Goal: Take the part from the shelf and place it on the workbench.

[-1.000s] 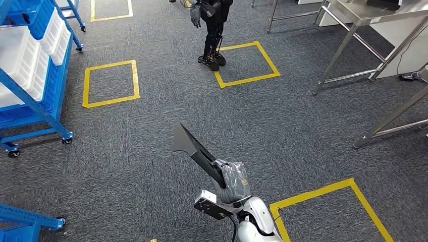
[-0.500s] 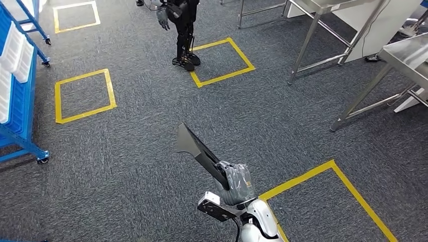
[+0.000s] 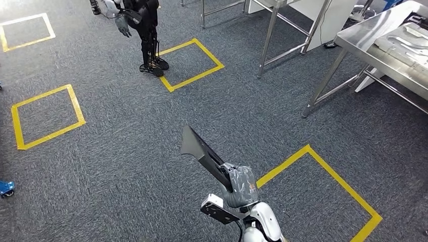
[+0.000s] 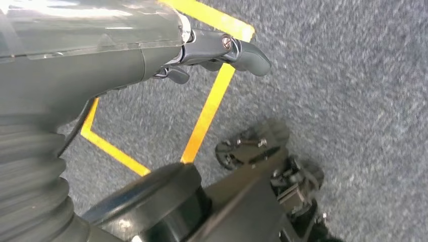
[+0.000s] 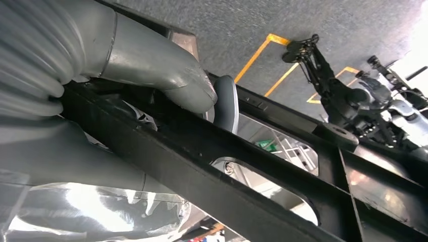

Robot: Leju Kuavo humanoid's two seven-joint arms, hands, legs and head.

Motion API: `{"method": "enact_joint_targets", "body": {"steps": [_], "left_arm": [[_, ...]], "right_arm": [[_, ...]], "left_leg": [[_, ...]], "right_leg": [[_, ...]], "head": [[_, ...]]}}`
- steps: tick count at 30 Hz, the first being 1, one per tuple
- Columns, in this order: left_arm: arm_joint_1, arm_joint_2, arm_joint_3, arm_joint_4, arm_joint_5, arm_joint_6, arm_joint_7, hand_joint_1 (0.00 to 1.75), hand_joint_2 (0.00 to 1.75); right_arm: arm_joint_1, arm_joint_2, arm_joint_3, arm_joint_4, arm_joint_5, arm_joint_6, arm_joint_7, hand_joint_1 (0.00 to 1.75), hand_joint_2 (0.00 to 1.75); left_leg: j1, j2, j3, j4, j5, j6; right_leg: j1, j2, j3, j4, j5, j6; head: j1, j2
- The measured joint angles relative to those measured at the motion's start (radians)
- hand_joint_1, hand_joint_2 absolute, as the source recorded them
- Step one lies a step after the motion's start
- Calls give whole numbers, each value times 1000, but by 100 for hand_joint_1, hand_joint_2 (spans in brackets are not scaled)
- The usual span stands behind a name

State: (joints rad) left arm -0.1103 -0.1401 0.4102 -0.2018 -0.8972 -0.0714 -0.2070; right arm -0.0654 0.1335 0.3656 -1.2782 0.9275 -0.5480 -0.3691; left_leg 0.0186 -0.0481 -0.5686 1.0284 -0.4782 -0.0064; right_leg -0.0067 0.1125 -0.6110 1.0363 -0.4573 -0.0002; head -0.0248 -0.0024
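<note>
Right hand (image 3: 241, 185), grey and wrapped in a clear glossy film, is clamped on the part (image 3: 202, 151); part is a long flat black plastic piece, matte, angular, flaring to a wider pointed end away from the hand; it is held up over the carpet (image 3: 126, 141), slanting up and left in the head view, touching nothing else; right wrist view shows the thick grey thumb (image 5: 166, 75) pressed on the part's (image 5: 262, 166) ribbed edge, which has elongated cut-out slots and a small screw.

Left hand (image 4: 212, 53) hangs above the floor beside yellow tape; dark fingers (image 4: 247, 53) curl forward, nothing visible in them, but whether they are together or apart I cannot tell.

Carpet is coarse grey-blue loop pile; yellow tape squares (image 3: 323, 186) marked on it, one just right of the right arm; workbench (image 3: 388, 45) at upper right, brushed steel top on thin angled metal legs, well apart from the part; pale moulded pieces (image 3: 409, 38) lie on it; another black humanoid robot (image 3: 144, 30) stands at a tape square far ahead.
</note>
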Motion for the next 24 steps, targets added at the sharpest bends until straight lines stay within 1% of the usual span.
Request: {"method": "enact_joint_targets", "body": {"steps": [1, 2, 3, 4, 5, 6, 7, 8, 9, 10, 11, 12, 13, 14, 15, 16, 17, 18, 19, 20, 21, 22, 23, 24], "left_arm": [[-1, -1, 0, 0, 0, 0, -2, 0, 175], [-2, -2, 0, 0, 0, 0, -4, 0, 175], [-2, -2, 0, 0, -1, 0, -7, 0, 175], [-1, -2, 0, 0, -2, 0, -10, 0, 175], [0, -2, 0, 0, -3, 0, -14, 0, 175], [1, -2, 0, 0, -4, 0, -17, 0, 175], [2, -2, 0, 0, -4, 0, -20, 0, 175], [1, -2, 0, 0, -3, 0, -23, 0, 175], [0, -2, 0, 0, -1, -2, -26, 0, 175], [-1, -2, 0, 0, 2, -4, -28, 0, 175], [-2, -2, 1, 0, 4, -6, -29, 0, 175], [-3, -3, 1, 0, 7, -9, -30, 0, 175], [-4, -3, 1, 0, 9, -12, -29, 0, 175], [-5, -3, 2, 0, 11, -16, -27, 0, 175], [-6, -3, 3, 0, 13, -20, -26, 0, 175], [-8, -2, 4, 0, 14, -23, -24, 0, 175], [-10, -2, 6, 0, 15, -26, -23, 0, 175], [-11, -2, 6, 0, 16, -28, -22, 0, 175], [-11, -2, 7, 0, 17, -29, -22, 0, 175], [-9, -2, 8, 0, 17, -30, -21, 0, 175], [-7, -1, 8, 0, 17, -31, -21, 0, 175], [-5, -1, 9, 0, 17, -31, -20, 0, 175], [-4, -1, 9, 0, 17, -31, -20, 0, 175], [-3, -1, 10, 0, 17, -31, -20, 0, 175]], "right_arm": [[2, -1, -1, -2, 0, 0, 0, 175, 175], [3, -2, -2, -3, 0, -1, 0, 175, 175], [2, -3, -3, -5, 0, -1, 1, 175, 175], [2, -4, -3, -6, 0, -1, 1, 175, 175], [2, -4, -4, -7, 0, -1, 1, 175, 175], [3, -5, -4, -7, 0, -1, 1, 175, 175], [4, -6, -5, -8, 0, -1, 2, 175, 175], [5, -7, -6, -8, 0, -1, 2, 175, 175], [5, -8, -6, -8, 0, -1, 2, 175, 175], [4, -9, -6, -8, 0, -1, 2, 175, 175], [2, -9, -6, -8, 0, -1, 2, 175, 175], [-1, -9, -6, -8, -1, -1, 1, 175, 175], [-3, -9, -7, -8, -4, -2, 0, 175, 175], [-5, -10, -7, -8, -7, -3, -1, 175, 175], [-6, -10, -7, -7, -10, -4, -3, 175, 175], [-6, -11, -7, -7, -12, -5, -4, 175, 175], [-8, -11, -7, -7, -13, -6, -6, 175, 175], [-11, -10, -7, -6, -14, -7, -7, 175, 175], [-14, -10, -7, -5, -15, -8, -8, 175, 175], [-16, -10, -6, -4, -15, -8, -9, 175, 175], [-17, -10, -6, -2, -15, -8, -9, 175, 175], [-17, -10, -6, 0, -15, -8, -9, 175, 175], [-17, -10, -6, 3, -15, -8, -9, 175, 175], [-17, -10, -6, 5, -15, -8, -9, 175, 175]], "left_leg": [[1, 8, 2, -5, 3, 7], [3, 18, 5, -10, 6, 13], [5, 28, 7, -15, 8, 18], [3, 39, 8, -16, 8, 21], [2, 50, 8, -16, 7, 23], [2, 61, 8, -16, 6, 23], [2, 72, 9, -15, 4, 23], [2, 82, 11, -15, 3, 22], [2, 91, 14, -15, 0, 19], [1, 99, 18, -15, -3, 16], [-1, 107, 21, -14, -6, 11], [-3, 114, 24, -14, -9, 6], [-5, 121, 26, -15, -11, 1], [-7, 129, 28, -17, -12, -5], [-7, 135, 31, -19, -14, -11], [-5, 131, 33, -16, -20, -16], [-4, 118, 28, 1, -33, -21], [-2, 99, 13, 38, -57, -24], [-1, 78, -13, 95, -87, -25], [-1, 65, -47, 166, -119, -26], [-1, 59, -80, 230, -140, -27], [-1, 57, -101, 266, -143, -26], [-1, 56, -106, 264, -125, -25], [-1, 53, -92, 223, -90, -23]], "right_leg": [[1, -10, -3, 5, -5, 5], [2, -29, -12, 26, -19, 10], [2, -54, -31, 67, -44, 14], [2, -80, -60, 127, -74, 19], [0, -94, -94, 194, -103, 22], [-3, -101, -122, 247, -119, 25], [-5, -105, -135, 271, -117, 28], [-7, -108, -126, 252, -96, 29], [-8, -115, -98, 197, -61, 28], [-7, -132, -61, 122, -29, 26], [-3, -148, -27, 57, -6, 22], [2, -159, -6, 12, 5, 16], [7, -164, 2, -7, 5, 11], [11, -157, 1, -8, 4, 5], [9, -146, 2, -10, 6, -1], [7, -138, 4, -14, 7, -7], [5, -129, 6, -19, 10, -13], [2, -122, 9, -23, 12, -19], [2, -114, 10, -24, 12, -23], [2, -105, 10, -23, 11, -27], [4, -95, 10, -22, 11, -29], [5, -83, 11, -21, 10, -29], [6, -70, 11, -19, 10, -29], [6, -57, 12, -16, 9, -29]], "head": [[0, 0], [0, 0], [0, 0], [0, 0], [0, 0], [0, 0], [0, 0], [0, 0], [0, 0], [0, 0], [0, 0], [0, 0], [0, 0], [0, 0], [0, 0], [0, 0], [0, 0], [0, 0], [0, 0], [0, 0], [0, 0], [0, 0], [0, 0], [0, 0]]}}
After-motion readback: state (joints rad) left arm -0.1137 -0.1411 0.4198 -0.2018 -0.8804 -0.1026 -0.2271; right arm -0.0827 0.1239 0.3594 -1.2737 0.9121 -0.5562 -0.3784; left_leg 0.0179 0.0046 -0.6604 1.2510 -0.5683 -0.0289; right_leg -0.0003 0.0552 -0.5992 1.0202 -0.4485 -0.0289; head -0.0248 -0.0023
